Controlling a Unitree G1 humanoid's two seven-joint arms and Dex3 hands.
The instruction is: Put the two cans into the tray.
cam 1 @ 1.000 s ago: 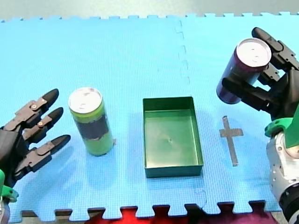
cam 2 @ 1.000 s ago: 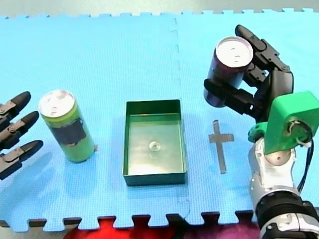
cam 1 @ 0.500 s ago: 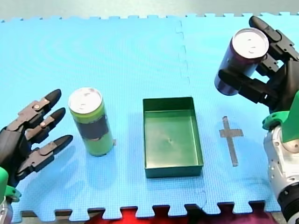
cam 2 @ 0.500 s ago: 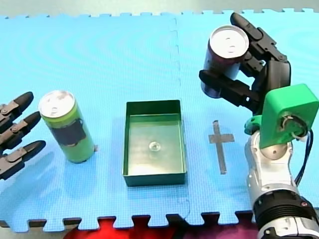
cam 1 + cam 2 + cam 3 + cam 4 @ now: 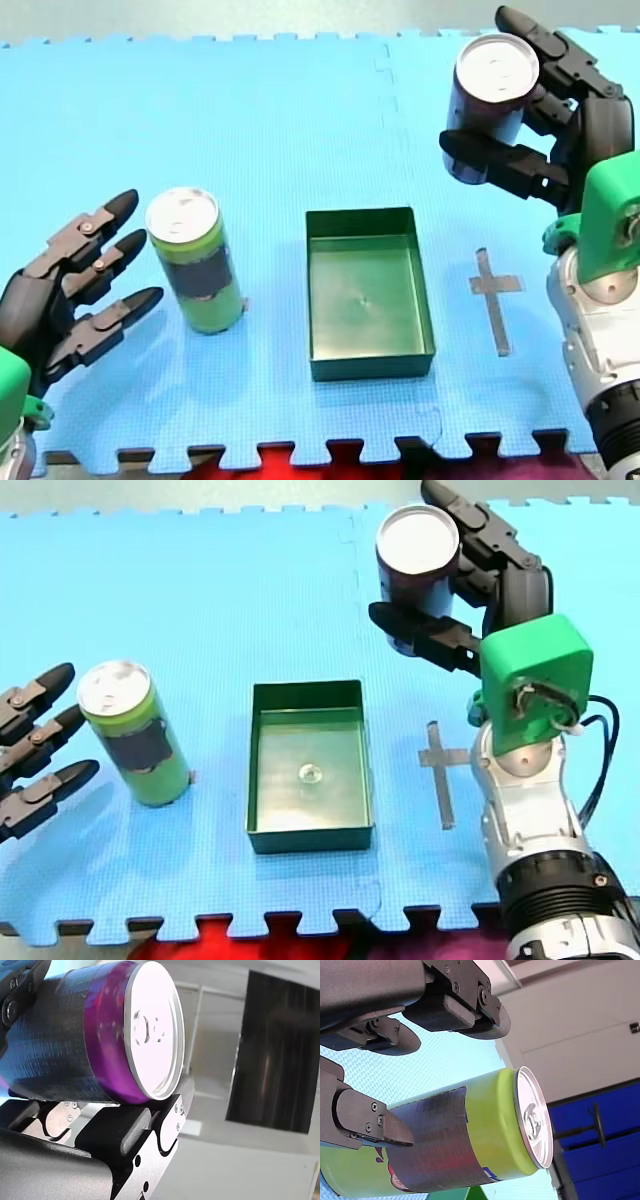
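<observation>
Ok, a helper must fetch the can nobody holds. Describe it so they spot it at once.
On the blue mat, find the green tray in the middle. Left of it, near the open left hand, a can stands upright. It is lime green with a dark band; the other can is purple and held aloft by the right hand.

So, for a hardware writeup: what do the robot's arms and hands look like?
The left robot hand and right robot hand are black, three-fingered, with visible screws. Green brackets sit at both wrists; the right forearm is silver-grey with a black cable.
</observation>
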